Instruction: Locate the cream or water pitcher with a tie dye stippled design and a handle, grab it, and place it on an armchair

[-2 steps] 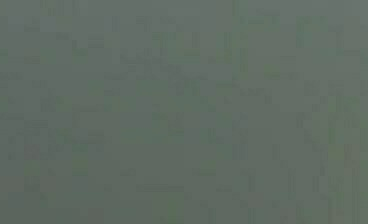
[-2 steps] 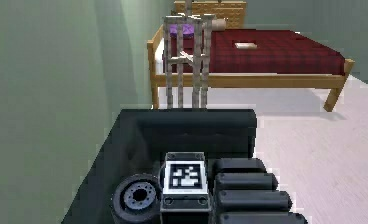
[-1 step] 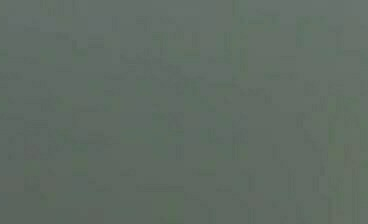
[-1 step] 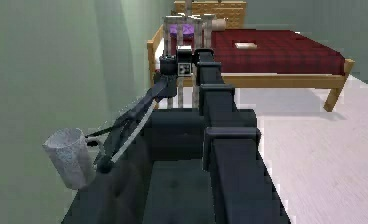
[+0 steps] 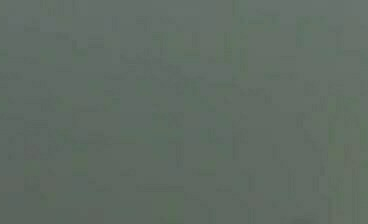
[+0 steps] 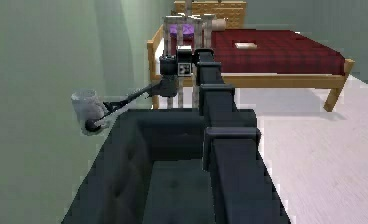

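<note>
In the arm side view my arm (image 6: 224, 120) rises from the bottom edge, and the gripper (image 6: 98, 118) reaches out to the left toward the green wall. A pale grey, mug-like pitcher (image 6: 86, 108) hangs at the gripper's far end, clear of every surface, so the gripper holds it. It hangs just to the left of the far left corner of a dark upholstered armchair (image 6: 142, 175), whose seat lies beneath the arm.
A wooden-framed bed (image 6: 277, 55) with a dark red cover stands at the upper right, with pale floor (image 6: 322, 150) in front of it. A purple thing (image 6: 182, 35) sits by the bed's head. A plain grey-green wall (image 5: 182, 110) stands close in the forward view.
</note>
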